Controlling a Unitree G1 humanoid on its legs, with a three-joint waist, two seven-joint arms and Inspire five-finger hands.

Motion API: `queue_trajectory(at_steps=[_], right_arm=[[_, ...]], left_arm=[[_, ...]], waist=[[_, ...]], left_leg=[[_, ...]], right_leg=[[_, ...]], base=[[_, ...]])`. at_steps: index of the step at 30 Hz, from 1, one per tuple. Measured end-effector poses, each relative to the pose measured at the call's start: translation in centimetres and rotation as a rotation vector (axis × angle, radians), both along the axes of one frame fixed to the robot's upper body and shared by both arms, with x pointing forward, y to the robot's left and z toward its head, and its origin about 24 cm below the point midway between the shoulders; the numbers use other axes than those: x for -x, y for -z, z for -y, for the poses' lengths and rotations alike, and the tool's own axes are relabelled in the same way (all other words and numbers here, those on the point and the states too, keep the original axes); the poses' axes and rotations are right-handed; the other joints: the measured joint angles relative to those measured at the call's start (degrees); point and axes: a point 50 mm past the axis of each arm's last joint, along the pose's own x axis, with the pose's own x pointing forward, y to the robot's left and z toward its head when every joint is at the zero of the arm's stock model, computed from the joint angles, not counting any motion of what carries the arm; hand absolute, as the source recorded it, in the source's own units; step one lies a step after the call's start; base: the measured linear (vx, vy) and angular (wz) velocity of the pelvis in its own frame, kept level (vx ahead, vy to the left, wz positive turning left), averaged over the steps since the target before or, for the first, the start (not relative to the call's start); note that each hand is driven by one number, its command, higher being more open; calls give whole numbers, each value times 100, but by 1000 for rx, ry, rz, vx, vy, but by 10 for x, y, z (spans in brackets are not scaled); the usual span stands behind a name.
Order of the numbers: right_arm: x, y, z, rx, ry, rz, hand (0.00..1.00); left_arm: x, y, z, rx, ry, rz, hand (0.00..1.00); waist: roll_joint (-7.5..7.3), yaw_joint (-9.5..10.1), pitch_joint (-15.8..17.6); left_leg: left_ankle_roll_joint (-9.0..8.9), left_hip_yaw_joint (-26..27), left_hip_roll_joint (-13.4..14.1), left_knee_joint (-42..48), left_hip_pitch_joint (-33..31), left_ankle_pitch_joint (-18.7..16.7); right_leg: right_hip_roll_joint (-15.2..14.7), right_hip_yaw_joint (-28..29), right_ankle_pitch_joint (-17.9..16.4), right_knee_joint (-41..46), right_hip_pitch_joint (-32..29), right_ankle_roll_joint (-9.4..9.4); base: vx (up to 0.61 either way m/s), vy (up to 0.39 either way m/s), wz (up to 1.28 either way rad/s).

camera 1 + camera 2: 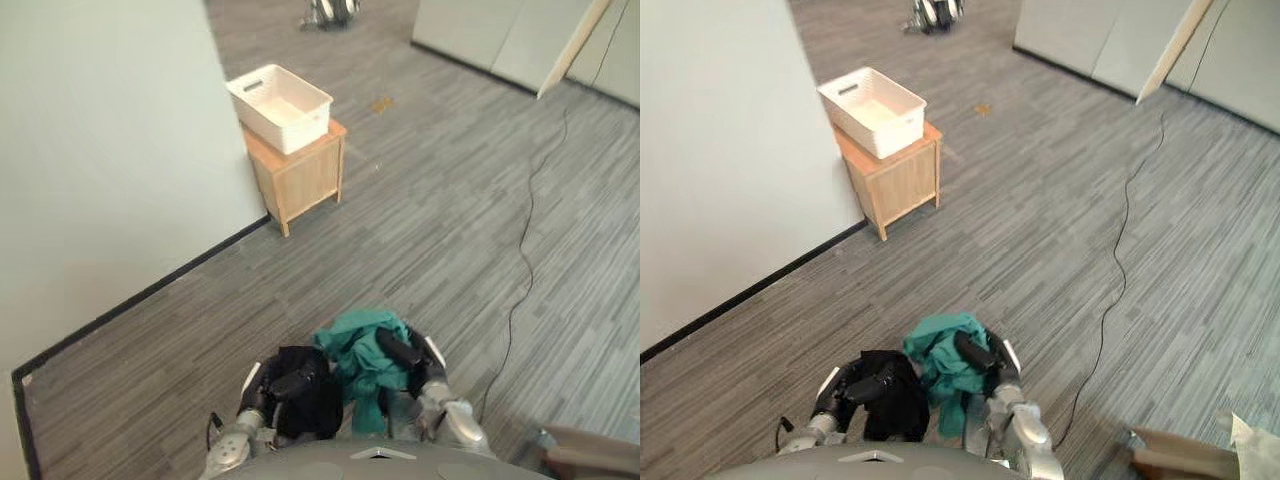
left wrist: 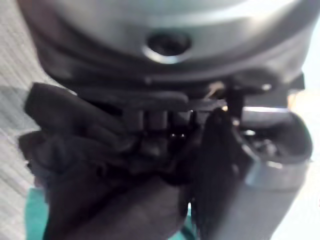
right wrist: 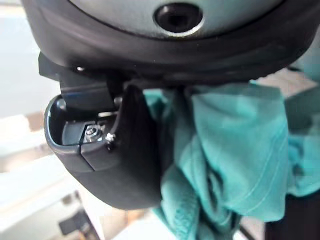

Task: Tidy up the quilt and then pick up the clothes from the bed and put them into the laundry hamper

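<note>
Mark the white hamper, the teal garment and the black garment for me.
white hamper [image 1: 310, 125]: left eye view, its near side wall.
teal garment [image 1: 358, 342]: left eye view, top of the bunched cloth.
black garment [image 1: 322, 405]: left eye view, the bundle's right side.

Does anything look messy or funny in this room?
The white laundry basket sits on top of the small wooden cabinet. A small orange scrap lies on the floor beyond.

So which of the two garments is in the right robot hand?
The teal garment, bunched in the right robot hand; the black garment is held by the left robot hand.
</note>
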Motion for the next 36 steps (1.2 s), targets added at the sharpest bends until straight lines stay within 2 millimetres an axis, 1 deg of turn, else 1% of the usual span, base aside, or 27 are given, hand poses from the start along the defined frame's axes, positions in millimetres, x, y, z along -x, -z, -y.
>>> queue_trajectory(at_steps=[1, 3, 4, 5, 6, 7, 9, 10, 11, 12, 14, 15, 16, 17, 18, 21, 22, 24, 26, 28, 29, 30, 31, 32, 33, 35, 36], right_arm=[[-4, -2, 2, 1, 2, 13, 0], [-6, -4, 7, 16, -1, 21, 0], [-7, -4, 7, 15, -4, 23, 0], [-8, -5, 5, 6, -19, 31, 0], [-10, -6, 4, -1, -35, 46, 0], [-12, -8, 4, -1, -41, 54, 0], [-19, -11, 3, 1, -51, 76, 0], [-20, -12, 3, 1, -52, 78, 0], [-18, -11, 4, 6, -57, 74, 0], [-16, -10, 5, 17, -69, 68, 0], [-9, -6, 8, 23, -68, 45, 0], [-3, -2, 7, 18, -63, 21, 0], [-2, -1, 7, 17, -62, 15, 0], [0, 2, 9, 20, -50, 4, 0], [3, 6, 12, 28, -33, -20, 0], [8, 12, 6, 17, -32, -55, 0], [12, 14, -2, -5, -40, -64, 0], [14, 10, -11, -23, -59, -45, 0], [21, 4, -16, -44, -73, -14, 0], [30, -3, -18, -66, -73, 13, 0], [32, -9, -20, -78, -80, 40, 0], [30, -15, -23, -95, -103, 75, 0], [29, -17, -26, -107, -116, 92, 0], [26, -20, -31, -124, -134, 110, 0], [20, -21, -29, -109, -151, 118, 0], [11, -26, -28, -99, -156, 162, 0], [7, -29, -27, -93, -153, 191, 0]], left_arm=[[1, 0, 4, 10, 0, 4, 0], [-1, -4, 11, 16, 7, 50, 0], [-4, -7, 11, 20, 7, 73, 0], [-8, -12, 10, 22, -1, 116, 0], [-14, -18, 9, 25, -10, 156, 0], [-15, -21, 8, 26, -15, 176, 0], [-21, -26, 7, 26, -26, 211, 0], [-21, -26, 7, 25, -26, 213, 0], [-21, -26, 8, 28, -25, 211, 0], [-21, -26, 9, 33, -24, 212, 0], [-18, -24, 11, 37, -23, 198, 0], [-17, -21, 9, 28, -16, 182, 0], [-16, -23, 9, 30, -13, 186, 0], [-16, -24, 7, 22, 5, 194, 0], [-17, -23, 7, 16, 18, 193, 0], [-29, -23, 7, -3, 29, 201, 0], [-32, -24, 8, -10, 34, 202, 0], [-35, -26, 16, -10, 52, 203, 0], [-42, -31, 22, -1, 81, 215, 0], [-46, -36, 28, 14, 113, 229, 0], [-48, -40, 30, 22, 114, 245, 0], [-51, -43, 28, 23, 108, 262, 0], [-51, -45, 26, 21, 101, 269, 0], [-53, -45, 23, 14, 88, 269, 0], [-53, -42, 23, 16, 49, 244, 0], [-50, -41, 23, 21, 10, 232, 0], [-51, -41, 23, 33, -8, 232, 0]], waist=[[113, -2, 66], [197, 116, 198], [165, 167, 231], [64, 232, 296], [-25, 289, 353], [-45, 302, 370], [-86, 337, 475], [-75, 342, 476], [-67, 353, 473], [-35, 359, 473], [72, 381, 421], [-40, 450, 330], [-70, 474, 255], [-123, 461, 133], [-203, 448, 98], [-366, 426, 126], [-467, 379, 176], [-464, 221, 168], [-462, 97, 174], [-373, -42, 164], [-391, -62, 102], [-396, -35, 76], [-470, -30, 33], [-604, -24, -76], [-341, 12, -137], [-160, -11, -200], [-97, -37, -182]], left_leg=[[295, -319, 264, 1353, -608, 765], [299, -828, 279, 3270, -1399, 873], [260, -947, 155, 3668, -1597, 845], [278, -1129, -184, 4027, -1987, 824], [301, -1191, -544, 3880, -2374, 785], [285, -1171, -688, 3674, -2575, 739], [347, -789, -1162, 1890, -3070, 639], [340, -676, -1223, 1242, -3098, 685], [264, -474, -1375, -192, -3070, 998], [229, -355, -1472, -1389, -2982, 1468], [251, -247, -1460, -2332, -2871, 1955], [723, -159, -1469, -2290, -2881, 2474], [911, -60, -1514, -2154, -2933, 2637], [1289, 7, -1572, -1811, -3052, 2589], [1453, -20, -1668, -1636, -3027, 2313], [1447, -167, -1842, -1646, -2450, 1834], [1450, -300, -1896, -1750, -1931, 1543], [1416, -577, -1895, -1822, -1423, 1249], [1349, -901, -1891, -1889, -990, 998], [1245, -1239, -1785, -1827, -707, 715], [1074, -1453, -1712, -1631, -618, 497], [903, -1625, -1666, -1290, -597, 147], [832, -1686, -1665, -1122, -591, -24], [646, -1770, -1638, -866, -540, -319], [505, -1755, -1385, -892, -421, -352], [431, -1663, -1142, -842, -431, -105], [289, -1547, -1003, -441, -651, 149]], right_leg=[[298, 46, -135, -254, 325, -52], [763, 238, -206, -763, 1033, -158], [863, 337, -236, -905, 1265, -204], [981, 515, -276, -1179, 1712, -265], [1057, 678, -284, -1416, 2057, -280], [1090, 749, -283, -1522, 2204, -282], [1099, 967, -284, -1813, 2691, -292], [1092, 1040, -299, -1865, 2798, -315], [1098, 1169, -348, -1986, 3003, -293], [1136, 1344, -482, -2122, 3262, -144], [1255, 1535, -636, -2283, 3604, 15], [1189, 1597, -1033, -2338, 3897, 46], [1134, 1629, -1135, -2324, 3912, 94], [1037, 1719, -1206, -2041, 3877, 139], [882, 1668, -1210, -1243, 3567, 250], [617, 1557, -612, 1629, 2466, 1354], [483, 1528, -824, 2819, 1893, 972], [379, 1428, -1045, 3031, 1262, 655], [174, 1375, -1103, 2456, 699, 564], [-64, 1353, -984, 1238, 433, 686], [-155, 1383, -704, 180, 387, 793], [-257, 1498, -219, -628, 396, 763], [-306, 1567, 27, -881, 415, 755], [-413, 1488, 963, -846, 443, 762], [-259, 1265, 607, -483, 439, 600], [-192, 1028, 235, -377, 506, 498], [-161, 801, 112, -569, 743, 468]], base=[[509, -497, -46], [457, -339, -64], [491, -297, -91], [492, -259, -89], [481, -248, -90], [493, -234, -90], [495, -193, -84], [587, -152, -75], [594, -101, -74], [615, -81, -73], [503, 8, -66], [592, 48, -64], [629, 54, -52], [560, 24, -11], [831, 33, 10], [671, -6, 24], [554, -48, 25], [558, -87, 58], [476, -146, 84], [425, -224, 91], [506, -318, 89], [523, -339, 78], [673, -501, 71], [649, -488, 51], [636, -482, 46], [450, -360, 48], [416, -370, 75]])
